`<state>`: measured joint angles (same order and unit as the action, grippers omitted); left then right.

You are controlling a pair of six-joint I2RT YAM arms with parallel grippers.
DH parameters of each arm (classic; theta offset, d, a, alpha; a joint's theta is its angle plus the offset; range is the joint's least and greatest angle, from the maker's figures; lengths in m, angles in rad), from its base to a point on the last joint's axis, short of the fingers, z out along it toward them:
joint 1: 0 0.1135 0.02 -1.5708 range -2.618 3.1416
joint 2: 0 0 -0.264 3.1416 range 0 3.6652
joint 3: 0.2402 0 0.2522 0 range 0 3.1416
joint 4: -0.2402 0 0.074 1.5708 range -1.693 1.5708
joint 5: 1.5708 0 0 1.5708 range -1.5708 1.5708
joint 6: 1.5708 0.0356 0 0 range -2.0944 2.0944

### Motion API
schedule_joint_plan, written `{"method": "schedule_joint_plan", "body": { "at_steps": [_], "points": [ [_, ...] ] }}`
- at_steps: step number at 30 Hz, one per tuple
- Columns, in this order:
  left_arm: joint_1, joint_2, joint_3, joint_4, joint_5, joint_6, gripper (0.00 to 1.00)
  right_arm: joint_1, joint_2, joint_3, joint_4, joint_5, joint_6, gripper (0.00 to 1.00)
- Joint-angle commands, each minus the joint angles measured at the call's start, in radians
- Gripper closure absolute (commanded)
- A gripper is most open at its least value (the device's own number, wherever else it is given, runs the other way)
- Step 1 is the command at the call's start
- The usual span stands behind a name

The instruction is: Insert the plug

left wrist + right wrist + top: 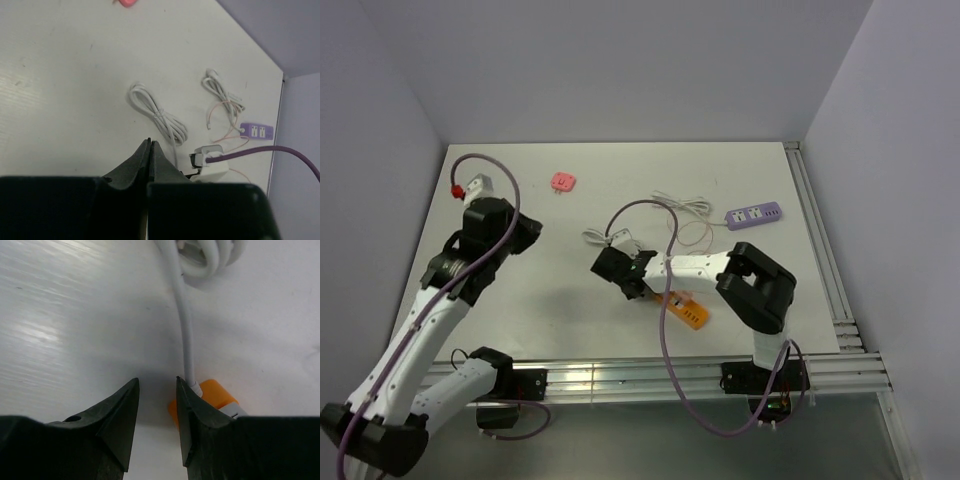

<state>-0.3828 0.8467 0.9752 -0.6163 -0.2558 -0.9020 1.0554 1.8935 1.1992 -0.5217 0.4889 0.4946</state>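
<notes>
An orange power strip (688,312) lies near the front of the table, and its white cord (184,325) runs up to a white coil (597,238). My right gripper (620,272) hovers low at the strip's cord end. Its jaws are open with only bare table between them (157,386). The right finger (192,405) covers the spot where the cord enters the orange strip (216,394). My left gripper (527,232) is shut and empty, away to the left, with its tips (150,142) pointing toward the coil (159,116). I cannot pick out a plug end.
A purple power strip (753,215) lies at the back right, beside a second white coil (685,205) with a thin orange wire. A small pink item (563,181) sits at the back left. Walls close the table on three sides, and a metal rail (825,270) runs along the right edge.
</notes>
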Motion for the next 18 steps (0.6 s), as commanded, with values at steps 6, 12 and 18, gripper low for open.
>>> {"method": "schedule_joint_plan", "body": {
  "at_steps": [6, 12, 18],
  "points": [
    [0.142, 0.274, 0.106, 0.155, 0.325, -0.018, 0.78, -0.138, -0.175, -0.265, 0.003, -0.010, 0.107, 0.56],
    [0.234, 0.505, 0.192, 0.223, 0.326, 0.009, 0.61, -0.224, -0.264, -0.374, 0.061, -0.035, 0.125, 0.55],
    [0.262, 0.735, 0.380, 0.234, 0.267, 0.069, 0.42, -0.261, -0.350, -0.417, 0.130, -0.094, 0.083, 0.53]
  ]
}}
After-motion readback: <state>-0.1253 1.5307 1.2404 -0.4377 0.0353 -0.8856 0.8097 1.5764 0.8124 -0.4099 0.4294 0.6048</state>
